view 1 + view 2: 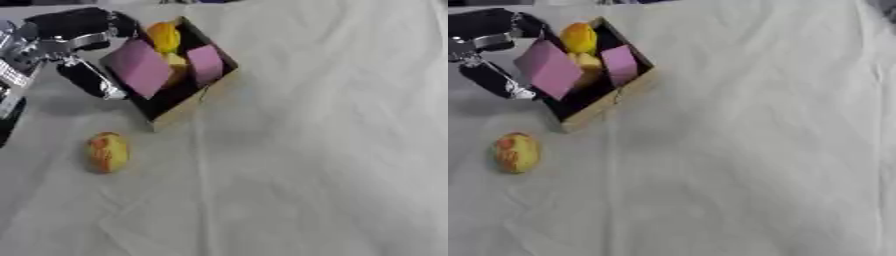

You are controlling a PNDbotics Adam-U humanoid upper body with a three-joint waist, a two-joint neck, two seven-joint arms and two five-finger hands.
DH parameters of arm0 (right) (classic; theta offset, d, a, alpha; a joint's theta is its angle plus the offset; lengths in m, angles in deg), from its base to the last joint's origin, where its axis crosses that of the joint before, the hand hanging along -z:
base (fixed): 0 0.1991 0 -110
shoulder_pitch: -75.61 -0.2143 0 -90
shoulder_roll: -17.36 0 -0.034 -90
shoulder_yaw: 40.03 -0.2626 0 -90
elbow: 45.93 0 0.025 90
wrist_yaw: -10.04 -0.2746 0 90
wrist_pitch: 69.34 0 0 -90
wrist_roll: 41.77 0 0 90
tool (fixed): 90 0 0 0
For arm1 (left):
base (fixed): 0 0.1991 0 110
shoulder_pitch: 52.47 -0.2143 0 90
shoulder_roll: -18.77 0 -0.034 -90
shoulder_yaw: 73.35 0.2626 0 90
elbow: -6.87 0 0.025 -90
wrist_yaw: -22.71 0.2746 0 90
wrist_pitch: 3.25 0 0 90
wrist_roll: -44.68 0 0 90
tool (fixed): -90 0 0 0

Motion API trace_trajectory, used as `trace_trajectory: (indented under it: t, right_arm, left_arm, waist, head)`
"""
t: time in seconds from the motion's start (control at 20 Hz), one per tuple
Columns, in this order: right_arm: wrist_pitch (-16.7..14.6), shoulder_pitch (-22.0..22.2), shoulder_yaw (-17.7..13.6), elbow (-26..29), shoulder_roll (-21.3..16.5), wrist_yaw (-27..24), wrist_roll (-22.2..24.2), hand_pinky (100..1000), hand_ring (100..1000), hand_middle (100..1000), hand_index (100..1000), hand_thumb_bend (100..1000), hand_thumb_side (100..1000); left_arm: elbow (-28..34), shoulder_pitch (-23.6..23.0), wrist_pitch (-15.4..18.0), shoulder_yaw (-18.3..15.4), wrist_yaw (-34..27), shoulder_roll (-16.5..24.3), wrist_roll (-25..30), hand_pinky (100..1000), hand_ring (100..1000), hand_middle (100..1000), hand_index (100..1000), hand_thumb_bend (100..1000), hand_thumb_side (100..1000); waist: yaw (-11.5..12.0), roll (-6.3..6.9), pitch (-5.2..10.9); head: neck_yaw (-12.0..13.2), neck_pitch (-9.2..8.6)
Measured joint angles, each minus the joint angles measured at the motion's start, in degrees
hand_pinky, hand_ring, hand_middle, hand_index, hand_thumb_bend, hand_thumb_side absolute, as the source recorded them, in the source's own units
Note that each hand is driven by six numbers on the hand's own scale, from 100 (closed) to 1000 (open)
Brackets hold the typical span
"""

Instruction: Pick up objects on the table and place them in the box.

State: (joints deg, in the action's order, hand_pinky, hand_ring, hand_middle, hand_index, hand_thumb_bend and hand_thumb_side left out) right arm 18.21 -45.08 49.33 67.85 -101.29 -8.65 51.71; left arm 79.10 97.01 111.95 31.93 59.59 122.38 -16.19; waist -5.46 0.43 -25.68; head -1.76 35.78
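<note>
A brown cardboard box (188,107) sits at the upper left of the table, its dark inside showing. In it lie a large pink block (140,67) tilted against the left wall, a smaller pink block (206,64), an orange fruit (164,36) and a yellow piece (178,62). My left hand (74,32) hangs just left of the box, black with silver joints, its fingers spread wide. One finger (90,80) reaches down toward the large pink block's lower corner; whether it touches I cannot tell. A yellow-red fruit (107,152) lies on the cloth below the box.
A wrinkled white cloth (332,150) covers the table across the middle and right. The left arm (10,75) comes in along the left edge.
</note>
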Motion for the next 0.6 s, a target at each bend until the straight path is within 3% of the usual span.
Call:
trace_trajectory:
  t: [0.5, 0.6]
  right_arm:
    - [0.3, 0.4, 0.0, 0.0, 0.1, -0.1, 0.3, 1000, 985, 684, 795, 100, 458]
    - [0.3, 0.4, 0.0, 0.0, 0.2, -0.1, 0.3, 1000, 986, 684, 795, 100, 458]
  left_arm:
    - [1.3, -0.3, -1.0, 0.0, -0.3, 0.2, -3.9, 864, 808, 791, 939, 438, 172]
    - [1.3, -0.4, -1.0, 0.0, 0.0, 0.2, -4.5, 873, 821, 803, 957, 484, 186]
  waist:
    - [0.2, 0.0, 0.02]
    - [0.2, 0.0, 0.02]
  head:
    - [-0.4, 0.47]
    - [-0.4, 0.47]
